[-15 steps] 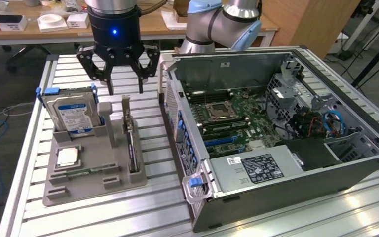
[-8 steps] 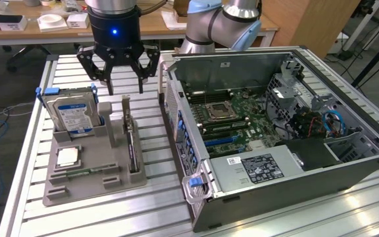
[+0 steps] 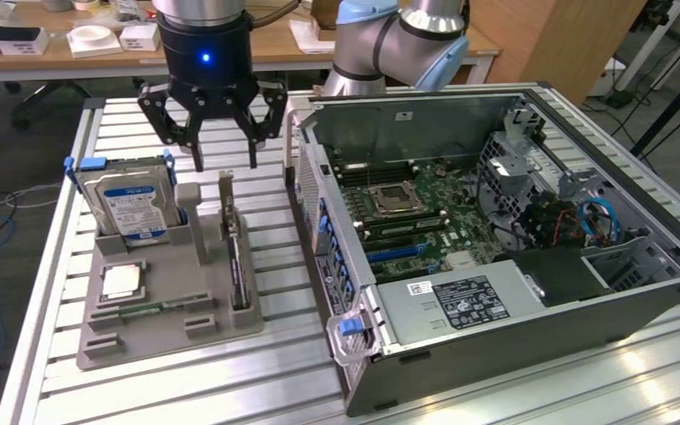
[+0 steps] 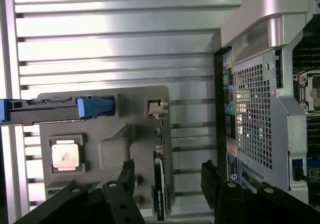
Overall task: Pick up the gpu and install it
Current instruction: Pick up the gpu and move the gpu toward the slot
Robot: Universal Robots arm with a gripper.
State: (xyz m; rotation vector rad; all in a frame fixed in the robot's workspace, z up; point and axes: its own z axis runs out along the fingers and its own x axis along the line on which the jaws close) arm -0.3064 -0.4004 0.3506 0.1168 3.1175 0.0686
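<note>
The gpu (image 3: 236, 257) stands on its edge in a slot of the grey holder tray (image 3: 198, 319), its silver bracket end toward the back. My gripper (image 3: 224, 159) hangs open just above the card's back end, nothing between its black fingers. From the wrist view the gpu (image 4: 159, 184) is a thin dark strip seen edge-on, with its bracket (image 4: 157, 107) at one end. The gripper (image 4: 167, 179) straddles the card with a gap on each side, one fingertip (image 4: 126, 176) to either side of it.
The tray also holds a hard drive (image 3: 134, 204) with a blue-white label, a CPU (image 3: 121, 282) and a memory stick (image 3: 157, 308). An open computer case (image 3: 494, 230) with its motherboard (image 3: 423, 212) exposed lies at the exterior view's right, close beside the tray.
</note>
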